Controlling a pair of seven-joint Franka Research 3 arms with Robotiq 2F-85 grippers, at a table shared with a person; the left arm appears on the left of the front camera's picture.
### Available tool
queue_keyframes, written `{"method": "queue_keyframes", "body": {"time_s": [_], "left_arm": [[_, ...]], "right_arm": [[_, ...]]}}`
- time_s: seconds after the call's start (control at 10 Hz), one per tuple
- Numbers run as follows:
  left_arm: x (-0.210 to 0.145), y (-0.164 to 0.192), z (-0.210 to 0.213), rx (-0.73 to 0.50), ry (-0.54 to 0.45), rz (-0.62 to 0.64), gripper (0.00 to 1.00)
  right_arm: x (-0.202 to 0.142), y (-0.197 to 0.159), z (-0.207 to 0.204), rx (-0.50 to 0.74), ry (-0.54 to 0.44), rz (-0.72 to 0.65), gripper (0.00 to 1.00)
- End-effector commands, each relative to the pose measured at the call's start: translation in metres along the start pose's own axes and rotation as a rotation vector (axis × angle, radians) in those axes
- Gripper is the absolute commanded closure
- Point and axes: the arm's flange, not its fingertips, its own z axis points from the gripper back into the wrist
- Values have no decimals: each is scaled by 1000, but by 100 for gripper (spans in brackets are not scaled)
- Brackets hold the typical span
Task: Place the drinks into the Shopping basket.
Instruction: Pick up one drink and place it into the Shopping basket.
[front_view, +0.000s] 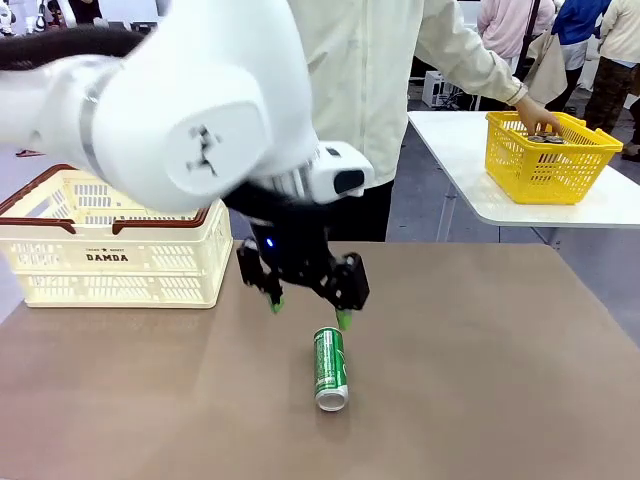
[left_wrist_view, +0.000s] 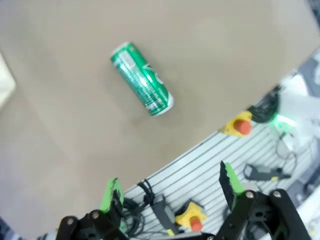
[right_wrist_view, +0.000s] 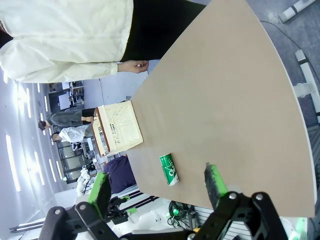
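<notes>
A green drink can (front_view: 330, 368) with white lettering lies on its side on the brown table, silver top toward the near edge. My left gripper (front_view: 308, 310) hangs open well above and behind it, with nothing between its green pads. In the left wrist view the can (left_wrist_view: 142, 79) lies ahead of the open left gripper (left_wrist_view: 170, 187). The cream Shopping basket (front_view: 110, 250) with a brown rim stands at the far left of the table. My right gripper (right_wrist_view: 156, 184) is open and empty, high above the table, looking down at the can (right_wrist_view: 170, 170) and the basket (right_wrist_view: 117, 127).
A person in a cream jacket stands at the far side, one hand (front_view: 537, 118) reaching into a yellow basket (front_view: 548, 155) on a white side table at the right. The brown table (front_view: 480, 350) is bare on its right half.
</notes>
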Motion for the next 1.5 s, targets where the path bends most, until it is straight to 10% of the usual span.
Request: {"method": "queue_keyframes", "body": {"time_s": [0.0, 0.4, 0.5, 0.7, 1.4], "left_arm": [[6, -26, -30, 139, 46, 231, 0], [62, -13, -75, 49, 77, 693, 0], [17, -9, -65, 110, 128, 429, 0], [45, 1, -79, 72, 144, 555, 0], [41, 27, -134, -107, 213, 365, 0]], "right_arm": [[-2, -1, 2, -13, 10, 20, 0], [-2, -1, 2, -13, 10, 20, 0], [-2, -1, 2, -13, 10, 20, 0], [-2, -1, 2, -13, 10, 20, 0], [-2, -1, 2, -13, 10, 20, 0]]}}
